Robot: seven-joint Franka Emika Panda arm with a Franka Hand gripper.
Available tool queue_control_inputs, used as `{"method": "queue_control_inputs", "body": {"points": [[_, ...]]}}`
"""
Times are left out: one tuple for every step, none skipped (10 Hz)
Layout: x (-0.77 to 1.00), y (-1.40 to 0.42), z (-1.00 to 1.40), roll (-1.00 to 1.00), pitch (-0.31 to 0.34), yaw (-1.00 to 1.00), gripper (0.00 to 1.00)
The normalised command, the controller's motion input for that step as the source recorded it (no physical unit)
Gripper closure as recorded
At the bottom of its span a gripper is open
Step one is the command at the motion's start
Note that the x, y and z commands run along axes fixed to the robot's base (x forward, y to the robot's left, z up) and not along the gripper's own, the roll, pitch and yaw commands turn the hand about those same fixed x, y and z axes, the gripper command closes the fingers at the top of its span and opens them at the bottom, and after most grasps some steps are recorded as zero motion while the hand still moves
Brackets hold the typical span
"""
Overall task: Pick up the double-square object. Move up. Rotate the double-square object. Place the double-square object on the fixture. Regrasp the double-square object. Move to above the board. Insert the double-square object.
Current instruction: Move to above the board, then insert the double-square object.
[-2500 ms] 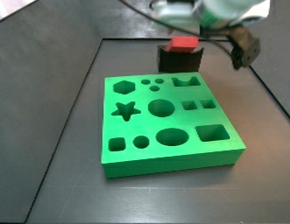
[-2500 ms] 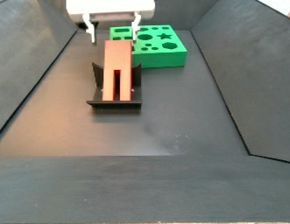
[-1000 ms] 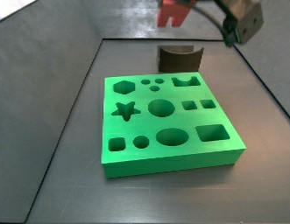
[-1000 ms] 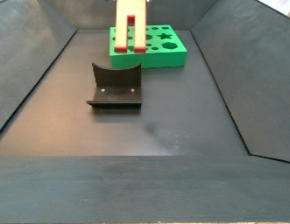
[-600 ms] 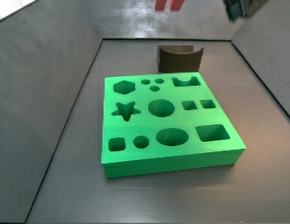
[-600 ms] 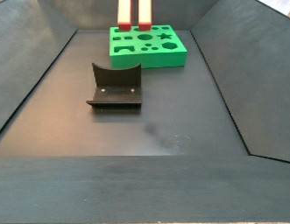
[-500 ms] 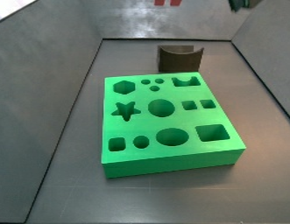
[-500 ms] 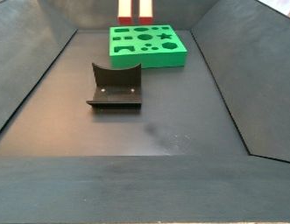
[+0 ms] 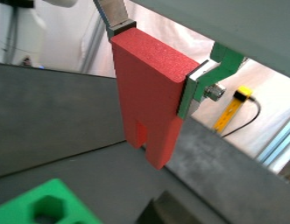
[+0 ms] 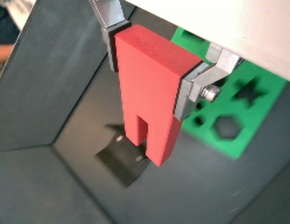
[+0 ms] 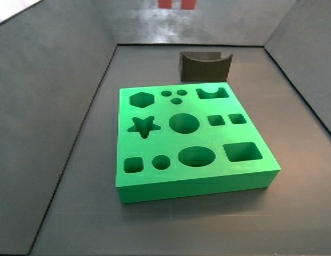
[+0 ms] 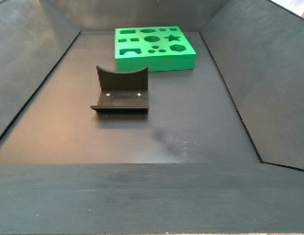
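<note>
The gripper [image 9: 153,54] is shut on the double-square object [image 9: 151,96], a bright red block hanging lengthwise between the silver fingers [image 9: 197,88] with its two prongs pointing down. Both wrist views show this grip [image 10: 153,66]. It is held high. In a side view only the prong tips [image 11: 177,4] show at the top edge, and the gripper is out of frame in both side views. The black fixture [image 11: 204,66] stands bare behind the green board [image 11: 161,145]. From the wrist the fixture [image 10: 126,157] lies far below the red block [image 10: 150,96], with the board [image 10: 235,131] beside it.
The fixture [image 12: 121,90] and the board [image 12: 154,60] stand on a dark floor enclosed by sloping dark walls [image 12: 31,83]. A corner of the board [image 9: 36,206] shows in a wrist view. A yellow item [image 9: 237,105] lies outside the enclosure.
The gripper lifted the red block off the fixture and rose until it left the top of both side views; the fixture now stands empty.
</note>
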Motion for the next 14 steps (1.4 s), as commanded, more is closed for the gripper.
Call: {"method": "queue_control_inputs", "body": {"points": [[-0.26, -0.46, 0.32, -1.00, 0.043, -0.04, 1.00], [-0.16, -0.23, 0.19, -1.00, 0.042, -0.04, 1.00], [-0.13, -0.14, 0.12, -1.00, 0.039, -0.04, 1.00], [-0.11, -0.04, 0.06, -1.00, 0.027, -0.03, 1.00], [-0.10, 0.01, 0.04, -1.00, 0.017, -0.03, 1.00], [-0.09, 0.03, 0.02, -1.00, 0.004, -0.03, 1.00], [-0.08, 0.03, 0.01, -1.00, -0.007, -0.02, 1.00], [-0.07, 0.04, 0.01, -0.81, -0.030, -0.01, 1.00], [-0.06, 0.04, 0.00, -0.57, -0.040, -0.01, 1.00], [-0.05, 0.02, 0.00, -0.38, -0.043, -0.01, 1.00], [-0.05, 0.02, 0.00, -0.29, -0.039, -0.01, 1.00], [0.00, 0.00, -0.05, 0.00, 0.000, 0.00, 1.00], [0.00, 0.00, -0.01, 0.00, -0.006, 0.00, 1.00], [-0.10, 0.03, 0.00, 0.00, -0.044, 0.00, 1.00]]}}
